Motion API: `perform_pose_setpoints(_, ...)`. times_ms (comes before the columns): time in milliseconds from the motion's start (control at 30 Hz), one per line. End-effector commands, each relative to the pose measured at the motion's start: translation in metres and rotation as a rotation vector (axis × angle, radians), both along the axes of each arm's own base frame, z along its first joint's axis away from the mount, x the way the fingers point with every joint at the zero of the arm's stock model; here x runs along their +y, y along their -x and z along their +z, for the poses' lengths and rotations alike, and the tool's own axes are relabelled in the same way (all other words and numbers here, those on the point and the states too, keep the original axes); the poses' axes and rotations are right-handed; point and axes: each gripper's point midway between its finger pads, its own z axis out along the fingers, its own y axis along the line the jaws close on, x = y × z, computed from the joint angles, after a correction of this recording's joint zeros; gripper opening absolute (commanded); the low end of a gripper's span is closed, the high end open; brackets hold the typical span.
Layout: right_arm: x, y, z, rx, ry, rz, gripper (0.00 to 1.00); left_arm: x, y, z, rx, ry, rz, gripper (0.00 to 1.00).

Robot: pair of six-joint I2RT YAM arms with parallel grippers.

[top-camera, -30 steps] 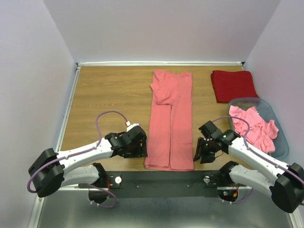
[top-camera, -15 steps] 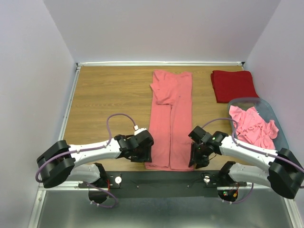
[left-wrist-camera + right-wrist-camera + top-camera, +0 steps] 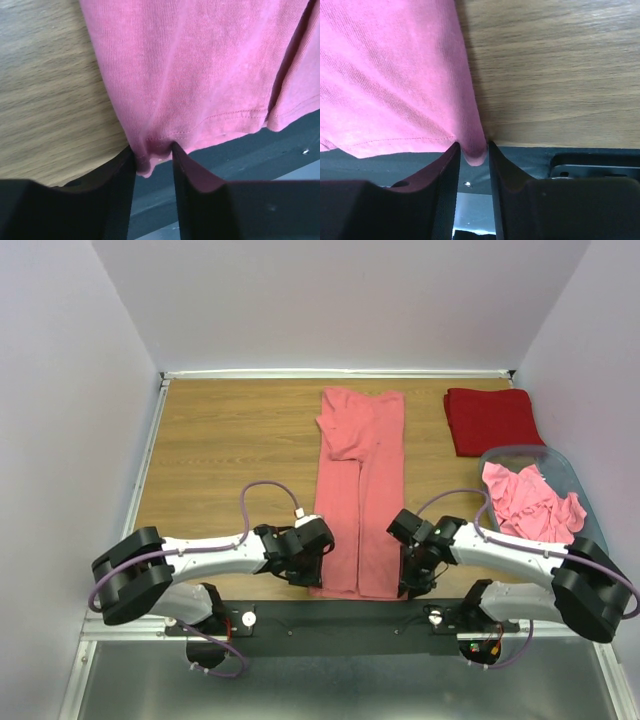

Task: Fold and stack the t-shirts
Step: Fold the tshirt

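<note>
Left hand (image 3: 152,152), right hand (image 3: 472,150) onto t-shirt (image 3: 360,490)

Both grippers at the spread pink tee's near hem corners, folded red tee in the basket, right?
No. The folded red tee lies on the table beyond the basket, which holds crumpled pink tees; the top view shows it. The left gripper and right gripper are at the near hem corners of the spread pink tee.

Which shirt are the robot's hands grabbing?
The long pink t-shirt spread flat mid-table: the left gripper and right gripper pinch its near corners. The red t-shirt lies folded far right; other pink ones are crumpled in the basket.
</note>
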Motion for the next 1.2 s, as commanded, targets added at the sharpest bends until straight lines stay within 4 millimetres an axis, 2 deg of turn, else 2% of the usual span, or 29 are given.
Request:
perform_pose_setpoints(0,-0.008,-0.010,-0.008,-0.047,0.072,0.001,0.34,0.015,0.009,-0.015,0.029,-0.084,-0.020,0.37)
perform_pose_setpoints(100,-0.007,-0.010,-0.007,-0.052,0.064,0.001,0.18,0.018,0.009,-0.015,0.026,-0.093,-0.015,0.21)
perform_pose_setpoints(133,-0.007,-0.008,-0.006,-0.047,0.060,0.003,0.09,0.022,0.010,-0.015,0.031,-0.100,-0.015,0.11)
perform_pose_setpoints(200,-0.005,-0.004,-0.002,-0.035,0.030,0.008,0.01,0.029,0.019,-0.014,0.056,-0.106,-0.026,0.02)
perform_pose_setpoints(400,-0.012,0.015,0.019,0.030,0.030,0.052,0.01,0.042,0.052,0.000,0.144,-0.080,-0.099,0.00)
perform_pose_setpoints(467,-0.008,0.007,0.034,0.005,0.029,0.071,0.01,0.036,0.050,0.014,0.125,-0.046,-0.134,0.00)
perform_pose_setpoints(500,-0.002,-0.008,0.046,-0.058,0.028,0.074,0.01,0.034,0.044,0.018,0.099,-0.043,-0.135,0.00)
perform_pose_setpoints(533,-0.007,-0.011,0.044,-0.074,0.060,0.071,0.01,0.032,0.037,0.023,0.076,-0.039,-0.133,0.00)
perform_pose_setpoints(567,0.003,-0.024,0.057,-0.106,0.052,0.071,0.01,0.027,0.015,0.031,0.051,-0.017,-0.088,0.00)
perform_pose_setpoints(600,0.002,-0.036,0.061,-0.153,0.080,0.069,0.01,0.024,0.003,0.035,0.034,-0.002,-0.076,0.00)
perform_pose_setpoints(633,0.008,-0.056,0.074,-0.218,0.083,0.071,0.01,0.018,-0.017,0.042,-0.010,0.023,-0.083,0.00)
perform_pose_setpoints(700,0.010,-0.075,0.071,-0.234,0.139,0.104,0.01,0.018,-0.063,0.052,-0.082,0.039,-0.030,0.00)
perform_pose_setpoints(733,0.011,-0.082,0.070,-0.241,0.160,0.117,0.01,0.018,-0.079,0.056,-0.106,0.043,-0.016,0.00)
perform_pose_setpoints(767,0.012,-0.100,0.072,-0.263,0.183,0.130,0.01,0.027,-0.105,0.058,-0.134,0.029,0.047,0.00)
perform_pose_setpoints(833,0.012,-0.119,0.074,-0.289,0.193,0.130,0.01,0.028,-0.130,0.061,-0.160,0.012,0.064,0.00)
perform_pose_setpoints(867,0.013,-0.137,0.080,-0.322,0.180,0.105,0.01,0.022,-0.152,0.076,-0.220,0.035,0.067,0.00)
perform_pose_setpoints(900,0.011,-0.146,0.081,-0.334,0.180,0.095,0.01,0.022,-0.163,0.079,-0.236,0.041,0.076,0.00)
perform_pose_setpoints(933,0.006,-0.160,0.080,-0.340,0.182,0.093,0.01,0.023,-0.184,0.082,-0.248,0.038,0.109,0.00)
perform_pose_setpoints(1000,-0.001,-0.176,0.081,-0.361,0.203,0.085,0.00,0.023,-0.201,0.084,-0.264,0.040,0.109,0.00)
perform_pose_setpoints(1033,-0.005,-0.190,0.083,-0.376,0.218,0.084,0.01,0.023,-0.217,0.085,-0.276,0.039,0.126,0.00)
perform_pose_setpoints(1167,-0.006,-0.221,0.090,-0.424,0.230,0.085,0.01,0.021,-0.248,0.088,-0.319,0.014,0.135,0.00)
